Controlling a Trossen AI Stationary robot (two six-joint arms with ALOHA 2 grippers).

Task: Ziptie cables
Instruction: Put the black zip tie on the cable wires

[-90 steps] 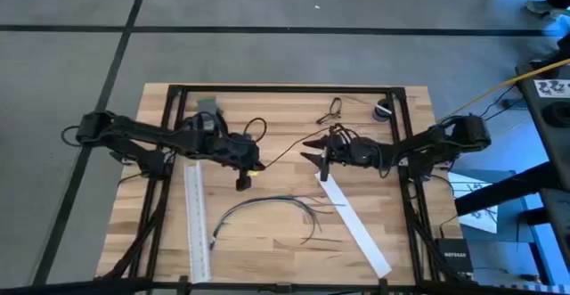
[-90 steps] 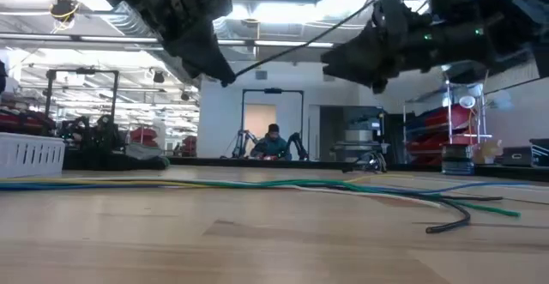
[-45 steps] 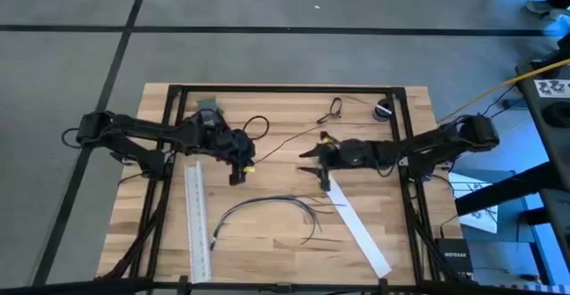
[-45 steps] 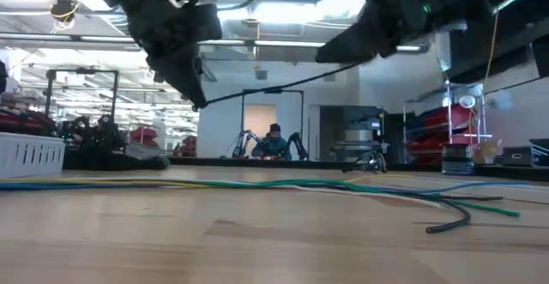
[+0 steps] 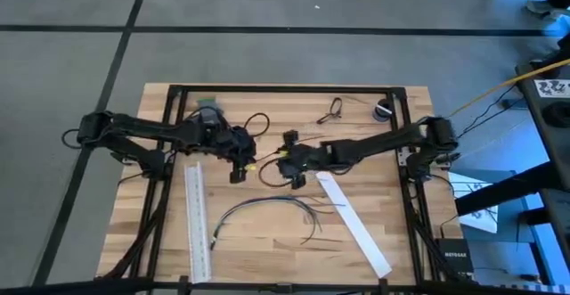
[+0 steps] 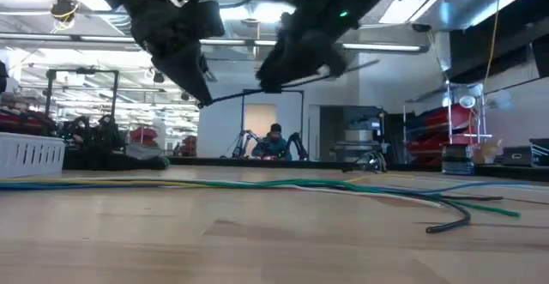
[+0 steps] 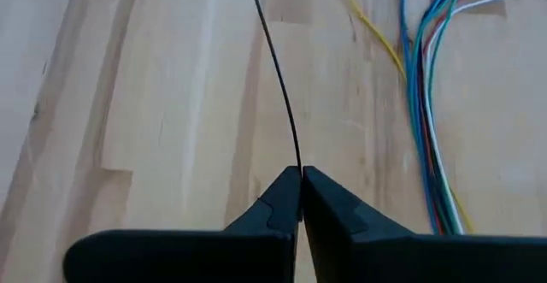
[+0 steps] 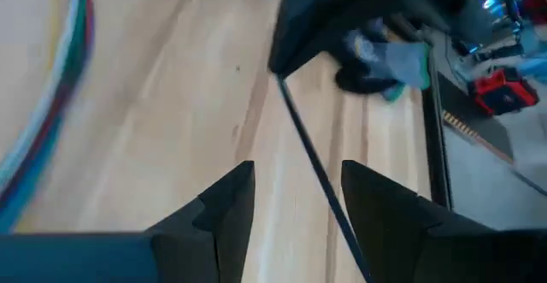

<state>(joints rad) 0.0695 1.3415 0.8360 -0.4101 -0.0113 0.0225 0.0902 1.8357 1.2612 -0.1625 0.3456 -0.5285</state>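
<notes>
**Inspector A:** Start with the table (image 5: 267, 250). Condition?

**Inspector B:** Butcher-block wooden top inside a black frame. Two long flat white strips lie on it: one (image 5: 196, 219) along the 9 o'clock side, the other (image 5: 354, 224) slanting toward 5 o'clock.

**Inspector A:** Arms?

**Inspector B:** The left arm reaches in from 9 o'clock; the left gripper (image 5: 237, 172) hangs just left of table centre, above the surface. The right arm stretches in from 3 o'clock, and the right gripper (image 5: 295, 164) is near centre, close to the left one but apart from it.

**Inspector A:** End effectors?

**Inspector B:** The left fingers (image 7: 282, 202) are pressed together, pinching a thin black zip tie (image 7: 278, 78) that runs straight out from the tips. The right fingers (image 8: 231, 202) stand spread, with the zip tie passing between them; contact cannot be confirmed.

**Inspector A:** The task item?

**Inspector B:** The cables (image 5: 267, 208) lie flat on the table at 6 o'clock from both grippers, a curved bunch with strands splaying at the right end, untouched. The low view shows blue, green and yellow strands among them (image 6: 283, 184).
</notes>
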